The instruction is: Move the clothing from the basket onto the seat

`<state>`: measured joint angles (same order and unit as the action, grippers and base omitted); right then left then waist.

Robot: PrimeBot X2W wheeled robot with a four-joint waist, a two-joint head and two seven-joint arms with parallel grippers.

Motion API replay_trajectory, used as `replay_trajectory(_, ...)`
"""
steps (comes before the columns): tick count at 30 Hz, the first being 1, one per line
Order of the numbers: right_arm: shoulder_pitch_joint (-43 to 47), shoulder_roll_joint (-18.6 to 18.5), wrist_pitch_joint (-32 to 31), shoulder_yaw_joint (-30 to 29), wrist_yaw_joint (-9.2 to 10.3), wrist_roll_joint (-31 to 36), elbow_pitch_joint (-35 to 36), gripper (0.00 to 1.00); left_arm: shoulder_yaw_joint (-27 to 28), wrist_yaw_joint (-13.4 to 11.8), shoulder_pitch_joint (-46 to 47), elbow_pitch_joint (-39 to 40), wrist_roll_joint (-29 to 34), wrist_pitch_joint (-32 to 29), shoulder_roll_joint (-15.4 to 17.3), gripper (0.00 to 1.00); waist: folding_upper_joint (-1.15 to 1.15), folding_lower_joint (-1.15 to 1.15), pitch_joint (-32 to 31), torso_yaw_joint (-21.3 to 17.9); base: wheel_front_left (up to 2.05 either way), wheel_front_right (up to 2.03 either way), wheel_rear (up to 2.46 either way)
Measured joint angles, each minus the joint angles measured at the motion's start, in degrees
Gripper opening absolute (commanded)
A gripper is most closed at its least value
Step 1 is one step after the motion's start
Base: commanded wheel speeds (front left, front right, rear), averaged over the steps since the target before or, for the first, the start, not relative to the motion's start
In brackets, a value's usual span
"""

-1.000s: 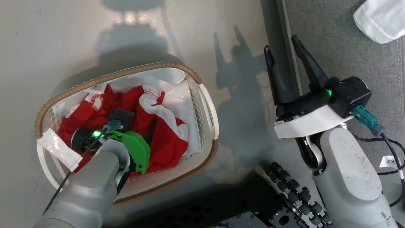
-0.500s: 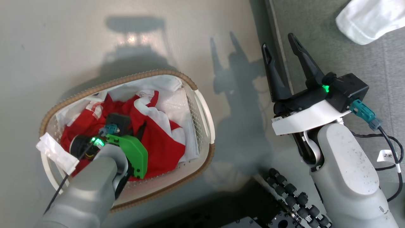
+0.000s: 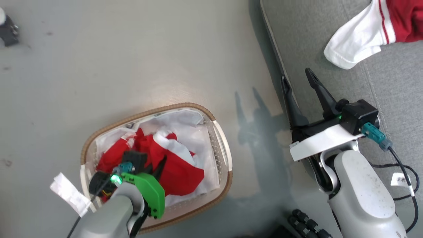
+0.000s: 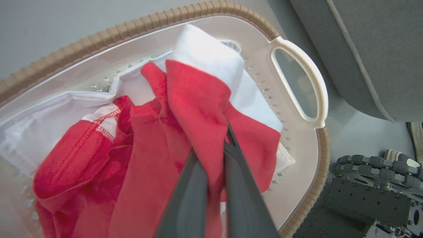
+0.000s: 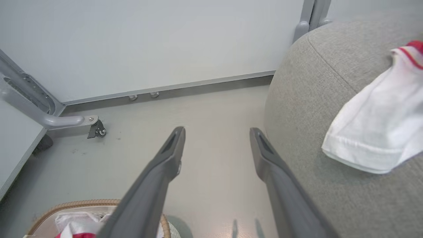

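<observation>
The cream basket (image 3: pixel 148 114) with its brown rim stands on the floor at lower left of the head view, with red and white clothing (image 3: pixel 180 172) bunched over its white liner. My left gripper (image 3: pixel 157 168) is down inside it. In the left wrist view that left gripper (image 4: pixel 216 155) is shut on a fold of the red garment (image 4: pixel 195 109), which drapes over its fingers. My right gripper (image 3: pixel 296 75) stands open with nothing in it, over the left edge of the grey seat (image 3: pixel 314 33). Another red and white garment (image 3: pixel 357 46) lies on the seat, and its white sleeve (image 5: pixel 380 132) lies right of my open right gripper (image 5: pixel 217 132).
A white tape tag (image 3: pixel 69 195) hangs off the cable at my left wrist. My wheeled base with dark rollers (image 3: pixel 307 224) sits between basket and seat. A metal frame leg with a caster (image 5: pixel 96 127) stands by the far wall. A cable (image 3: pixel 400 172) trails from the right wrist.
The head camera has moved, so the basket sits lower and more of the garment on the seat shows. My left gripper stays in the basket and the red fabric looks more gathered around it.
</observation>
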<state>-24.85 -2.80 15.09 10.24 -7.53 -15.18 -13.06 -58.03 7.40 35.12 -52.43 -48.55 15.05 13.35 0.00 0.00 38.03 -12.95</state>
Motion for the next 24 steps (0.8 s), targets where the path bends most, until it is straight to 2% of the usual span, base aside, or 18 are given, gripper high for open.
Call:
replay_trajectory(11,4.9,0.0,0.0,-0.6,0.00,0.0,-2.7,1.00,8.8,0.0,-10.2,6.6,8.8,0.1,-1.2,0.00,0.00,0.00,-11.2,4.0,0.00,0.00,0.00)
replay_trajectory(24,10.9,0.0,0.0,-2.6,0.00,-0.8,-4.6,1.00,17.7,0.0,-17.8,17.3,17.4,0.1,-2.5,0.00,0.00,-0.01,-22.0,9.4,0.00,0.00,0.00)
